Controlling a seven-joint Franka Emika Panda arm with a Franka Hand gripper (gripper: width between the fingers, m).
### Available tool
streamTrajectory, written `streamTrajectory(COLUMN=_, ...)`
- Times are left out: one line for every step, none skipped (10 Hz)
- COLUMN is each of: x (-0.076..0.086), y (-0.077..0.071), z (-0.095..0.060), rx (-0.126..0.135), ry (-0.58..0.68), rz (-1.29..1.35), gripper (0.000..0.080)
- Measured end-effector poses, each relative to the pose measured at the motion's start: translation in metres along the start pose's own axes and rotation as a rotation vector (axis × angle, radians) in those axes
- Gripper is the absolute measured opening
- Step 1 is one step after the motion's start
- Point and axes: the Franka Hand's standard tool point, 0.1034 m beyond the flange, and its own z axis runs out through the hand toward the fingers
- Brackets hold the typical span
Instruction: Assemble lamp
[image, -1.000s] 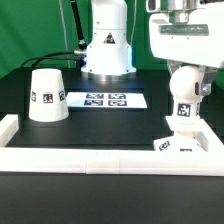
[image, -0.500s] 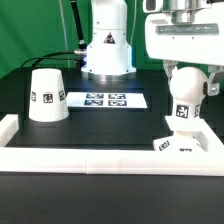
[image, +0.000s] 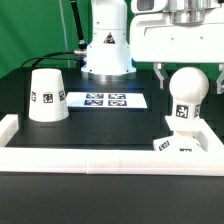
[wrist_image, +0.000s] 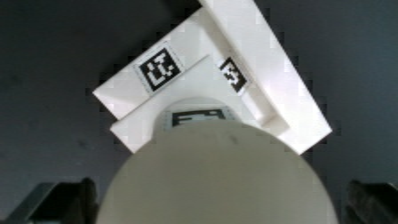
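The bulb (image: 186, 95), with a ball top and a tagged stem, stands upright on the small flat square base (image: 180, 143) at the exterior view's right. My gripper (image: 189, 77) is open, with its fingers spread either side of the ball top and not touching it. In the wrist view the bulb's round top (wrist_image: 214, 175) fills the foreground between the two dark fingers (wrist_image: 63, 203), with the tagged base (wrist_image: 214, 70) beyond it. The cone shade (image: 46, 96) stands wide end down at the exterior view's left, well away from the gripper.
The marker board (image: 106, 100) lies flat in the middle of the black table. White border rails (image: 100, 158) run along the front and both sides. The arm's white pedestal (image: 108, 50) stands behind the board, with cables to its left.
The gripper has let go of the bulb. Its fingers are now wider apart. The bulb stays on the base.
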Motion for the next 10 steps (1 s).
streamTrajectory(x=0.0000, y=0.0000, z=0.0000, rx=0.000, ry=0.000, rz=-0.059, gripper=0.0699)
streamTrajectory(x=0.0000, y=0.0001, z=0.0001, rx=0.000, ry=0.000, rz=-0.101, gripper=0.0699)
streamTrajectory(x=0.0001, y=0.0007, z=0.0006, rx=-0.009, ry=0.003, rz=-0.220, gripper=0.0699)
streamTrajectory(x=-0.0007, y=0.0004, z=0.0020, rx=-0.031, ry=0.008, rz=-0.337, gripper=0.0699)
streamTrajectory(x=-0.0015, y=-0.0018, z=0.0025, rx=-0.048, ry=0.012, rz=-0.426, gripper=0.0699)
streamTrajectory(x=-0.0011, y=-0.0014, z=0.0024, rx=-0.054, ry=0.009, rz=-0.530, gripper=0.0699)
streamTrajectory(x=0.0000, y=-0.0009, z=0.0017, rx=-0.056, ry=0.005, rz=-0.618, gripper=0.0699)
streamTrajectory(x=0.0014, y=0.0005, z=0.0011, rx=-0.059, ry=-0.004, rz=-0.691, gripper=0.0699)
streamTrajectory(x=0.0028, y=0.0013, z=0.0004, rx=-0.059, ry=-0.007, rz=-0.772, gripper=0.0699)
streamTrajectory(x=0.0034, y=0.0020, z=0.0003, rx=-0.059, ry=-0.009, rz=-0.827, gripper=0.0699)
